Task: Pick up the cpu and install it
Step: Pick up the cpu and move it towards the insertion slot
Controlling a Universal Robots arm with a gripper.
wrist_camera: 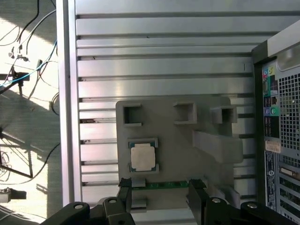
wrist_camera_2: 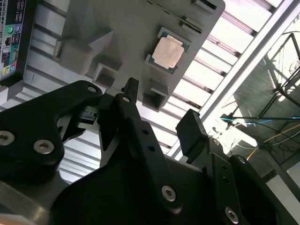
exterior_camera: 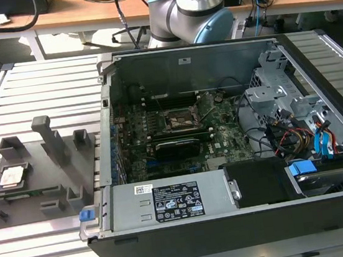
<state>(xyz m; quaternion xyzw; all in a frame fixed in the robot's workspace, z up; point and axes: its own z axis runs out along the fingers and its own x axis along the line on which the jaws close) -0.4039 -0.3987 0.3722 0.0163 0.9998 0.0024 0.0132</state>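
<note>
The cpu [exterior_camera: 13,177] is a small square chip with a silvery top. It lies flat in a recess of the grey holder plate [exterior_camera: 46,181] on the exterior view's left, beside the open computer case. Both wrist views look down on the cpu [wrist_camera_2: 168,51] [wrist_camera: 142,157] from well above. My gripper [wrist_camera_2: 161,110] [wrist_camera: 160,190] hangs over the holder plate with its two black fingers [wrist_camera: 124,190] spread apart and nothing between them. The black socket frame [exterior_camera: 180,120] sits in the middle of the motherboard inside the case.
The open computer case [exterior_camera: 111,98] lies on a slatted metal table [exterior_camera: 40,82], with a power supply [exterior_camera: 168,201], drive cage and cables inside. The holder plate carries upright grey blocks [exterior_camera: 51,140] and a green strip [wrist_camera: 164,184]. The arm's base [exterior_camera: 188,7] stands behind the case.
</note>
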